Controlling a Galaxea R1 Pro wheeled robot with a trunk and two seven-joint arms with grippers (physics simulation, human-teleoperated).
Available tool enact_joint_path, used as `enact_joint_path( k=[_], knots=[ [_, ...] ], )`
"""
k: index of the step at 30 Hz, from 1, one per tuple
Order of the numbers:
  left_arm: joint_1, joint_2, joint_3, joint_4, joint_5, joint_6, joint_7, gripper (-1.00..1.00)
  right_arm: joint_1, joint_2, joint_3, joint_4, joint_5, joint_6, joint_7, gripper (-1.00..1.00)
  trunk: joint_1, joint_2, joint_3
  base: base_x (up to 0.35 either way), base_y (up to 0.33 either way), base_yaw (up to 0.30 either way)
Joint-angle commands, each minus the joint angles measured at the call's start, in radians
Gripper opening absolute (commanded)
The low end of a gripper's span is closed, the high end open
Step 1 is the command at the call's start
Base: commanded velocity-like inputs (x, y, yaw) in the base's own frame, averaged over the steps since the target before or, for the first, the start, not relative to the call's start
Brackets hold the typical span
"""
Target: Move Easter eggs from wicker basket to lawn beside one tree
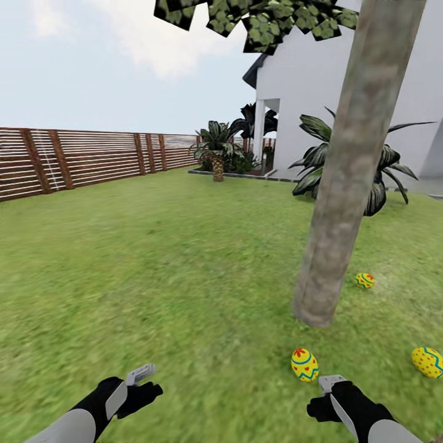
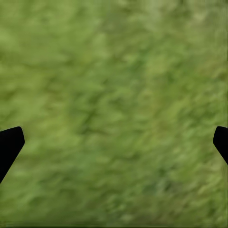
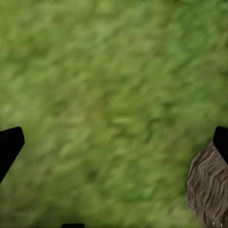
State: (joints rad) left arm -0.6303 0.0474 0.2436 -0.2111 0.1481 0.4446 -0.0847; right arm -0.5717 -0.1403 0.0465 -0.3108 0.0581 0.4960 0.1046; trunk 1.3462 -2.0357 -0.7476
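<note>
Three yellow patterned Easter eggs lie on the lawn (image 1: pixel 154 277) around the foot of a tall tree (image 1: pixel 335 215) with a grey-brown trunk. One egg (image 1: pixel 365 280) is just right of the trunk, one (image 1: pixel 304 364) is in front of it, and one (image 1: pixel 427 361) lies further right. My right gripper (image 1: pixel 323 394) hovers open and empty just below the front egg. My left gripper (image 1: pixel 149 380) is open and empty over bare grass to the left. In both wrist views the fingertips (image 2: pixel 10 142) (image 3: pixel 10 142) stand wide apart over grass. The wicker basket is partly in view beside my right fingertip.
A brown slat fence (image 1: pixel 92 160) runs along the left and back. A white house (image 1: pixel 344 92) stands behind the tree, with a short palm (image 1: pixel 218 154) and dark leafy plants (image 1: pixel 381 172) near it. A rough brown surface (image 3: pixel 209 190) shows beside my right fingertip; it is the wicker basket.
</note>
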Motion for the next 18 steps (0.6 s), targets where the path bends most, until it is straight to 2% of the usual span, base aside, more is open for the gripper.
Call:
enact_joint_path(
  k=[1,18],
  knots=[
    [0.000,0.000,-0.001,-0.001,0.010,0.006,0.000,1.00,0.000,-0.001,0.004,-0.002,0.006,0.006,0.006,1.00,-0.004,0.007,0.002,-0.110,0.000,0.022],
    [0.000,-0.001,-0.001,-0.001,0.009,0.006,0.000,1.00,0.000,-0.001,0.004,-0.002,0.006,0.006,0.006,1.00,-0.069,0.126,0.055,-0.299,0.000,0.002]
  ],
)
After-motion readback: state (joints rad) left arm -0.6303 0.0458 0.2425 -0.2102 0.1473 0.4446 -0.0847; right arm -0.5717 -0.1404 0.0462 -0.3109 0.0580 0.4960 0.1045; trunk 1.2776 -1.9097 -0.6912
